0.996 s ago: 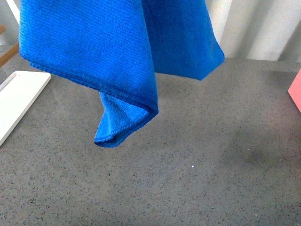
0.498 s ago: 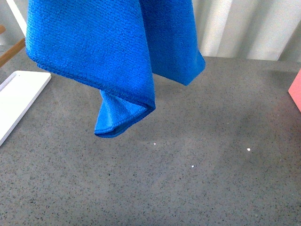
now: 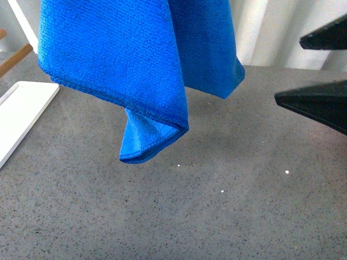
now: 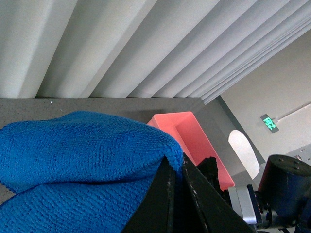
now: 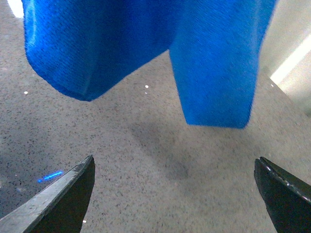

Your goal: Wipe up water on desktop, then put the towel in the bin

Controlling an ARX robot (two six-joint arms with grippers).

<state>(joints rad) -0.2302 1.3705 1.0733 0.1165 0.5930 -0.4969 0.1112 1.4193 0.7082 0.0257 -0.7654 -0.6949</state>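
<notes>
The towel [image 3: 124,65] hangs clear above the bench [image 3: 227,216], folds trailing downward, pinched at its top by the left claw [image 4: 176,167] — the nearer arm — while the right claw [image 3: 290,69], spread wide and empty, faces it from the right, near the pink bin [image 4: 194,141].

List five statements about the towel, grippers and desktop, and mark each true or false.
1. The towel hangs clear of the desktop. True.
2. The right gripper is shut on the towel. False: it is open and empty, apart from the towel.
3. The left gripper is shut on the towel. True.
4. The towel lies in the pink bin. False: it hangs outside the bin.
5. A white tray lies on the desktop's left side. True.
</notes>
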